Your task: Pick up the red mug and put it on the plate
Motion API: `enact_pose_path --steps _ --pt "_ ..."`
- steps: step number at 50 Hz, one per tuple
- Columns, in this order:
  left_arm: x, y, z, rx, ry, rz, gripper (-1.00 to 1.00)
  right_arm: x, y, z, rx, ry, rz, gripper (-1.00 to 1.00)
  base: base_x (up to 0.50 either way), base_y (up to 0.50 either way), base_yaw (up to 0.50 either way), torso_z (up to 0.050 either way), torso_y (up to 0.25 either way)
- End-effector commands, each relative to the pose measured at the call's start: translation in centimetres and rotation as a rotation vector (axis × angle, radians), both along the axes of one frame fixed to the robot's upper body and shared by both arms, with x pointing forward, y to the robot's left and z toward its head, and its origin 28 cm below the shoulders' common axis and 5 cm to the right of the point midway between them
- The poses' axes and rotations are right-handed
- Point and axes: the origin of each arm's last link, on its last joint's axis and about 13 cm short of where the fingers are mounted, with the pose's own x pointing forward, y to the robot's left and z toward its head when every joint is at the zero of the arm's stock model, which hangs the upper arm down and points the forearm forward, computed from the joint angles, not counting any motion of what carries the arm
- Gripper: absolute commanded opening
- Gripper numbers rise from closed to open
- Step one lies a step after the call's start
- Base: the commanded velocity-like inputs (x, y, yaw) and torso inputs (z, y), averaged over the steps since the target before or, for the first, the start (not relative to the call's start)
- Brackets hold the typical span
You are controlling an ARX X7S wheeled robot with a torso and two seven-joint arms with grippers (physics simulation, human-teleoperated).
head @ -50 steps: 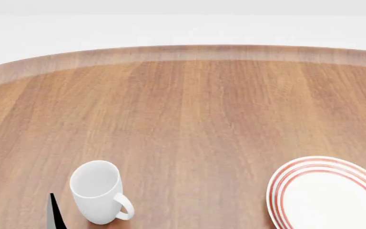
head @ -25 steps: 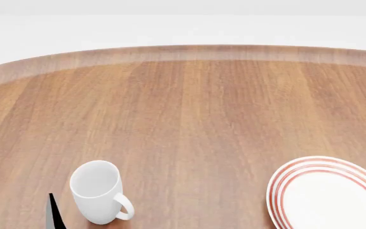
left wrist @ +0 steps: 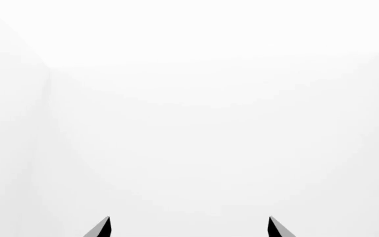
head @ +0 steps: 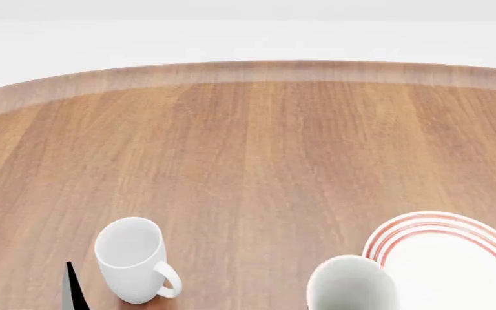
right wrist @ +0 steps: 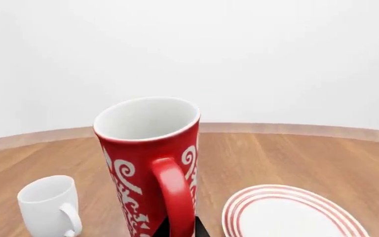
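The red mug (right wrist: 151, 168), with white swirls and a white inside, stands upright right in front of the right wrist camera. My right gripper (right wrist: 179, 230) is shut on its red handle, with a dark finger on each side. In the head view only the mug's white mouth (head: 351, 285) shows, at the bottom edge by the left rim of the plate (head: 454, 258). The plate (right wrist: 295, 212), white with red rings, lies beside the mug in the right wrist view. My left gripper (left wrist: 189, 228) is open and empty, facing blank white.
A plain white mug (head: 134, 258) stands on the round wooden table (head: 257, 148) at the near left, also in the right wrist view (right wrist: 48, 205). One dark left fingertip (head: 72, 287) stands just left of it. The table's far edge (head: 248, 71) curves across the back.
The red mug's white mouth has come into the head view at the bottom, next to the plate's left rim. The white mug, plate and left fingertip have not moved.
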Motion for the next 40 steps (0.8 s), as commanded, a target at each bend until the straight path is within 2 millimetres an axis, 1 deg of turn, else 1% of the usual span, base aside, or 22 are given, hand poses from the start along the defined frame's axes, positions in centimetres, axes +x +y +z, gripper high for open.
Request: enact_pose_path --steps 1,5,10,13,15,20,23,31,40 --pt "0.0 0.0 0.0 0.001 -0.001 -0.002 1.0 1.7 -0.1 2.6 -0.024 0.028 -0.027 -1.0 0.0 0.0 0.0 0.0 0.0" --pt "0.0 0.0 0.0 -0.001 -0.001 -0.002 1.0 2.6 -0.4 3.4 0.006 0.049 -0.048 -1.0 0.0 0.0 0.0 0.0 0.0" --pt "0.0 0.0 0.0 -0.003 -0.002 -0.003 1.0 3.3 -0.7 4.4 0.007 0.054 -0.072 -1.0 0.0 0.0 0.0 0.0 0.0" --pt "0.0 0.0 0.0 -0.003 -0.003 -0.003 1.0 3.2 -0.6 5.1 -0.015 0.046 -0.071 -1.0 0.0 0.0 0.0 0.0 0.0" --pt "0.0 0.0 0.0 -0.004 -0.001 -0.002 1.0 3.5 -0.7 5.1 -0.015 0.049 -0.077 -1.0 0.0 0.0 0.0 0.0 0.0" --pt "0.0 0.0 0.0 -0.006 -0.007 0.001 1.0 4.0 -0.9 6.0 0.012 0.056 -0.088 -1.0 0.0 0.0 0.0 0.0 0.0" --pt "0.0 0.0 0.0 -0.006 -0.007 0.0 1.0 4.3 -1.0 6.9 0.008 0.053 -0.097 -1.0 0.0 0.0 0.0 0.0 0.0" --pt "0.0 0.0 0.0 -0.008 -0.009 -0.001 1.0 5.0 -1.3 8.6 -0.004 0.048 -0.119 -1.0 0.0 0.0 0.0 0.0 0.0" --pt "0.0 0.0 0.0 -0.008 -0.013 0.001 1.0 5.6 -1.6 9.3 -0.032 0.059 -0.146 -1.0 0.0 0.0 0.0 0.0 0.0"
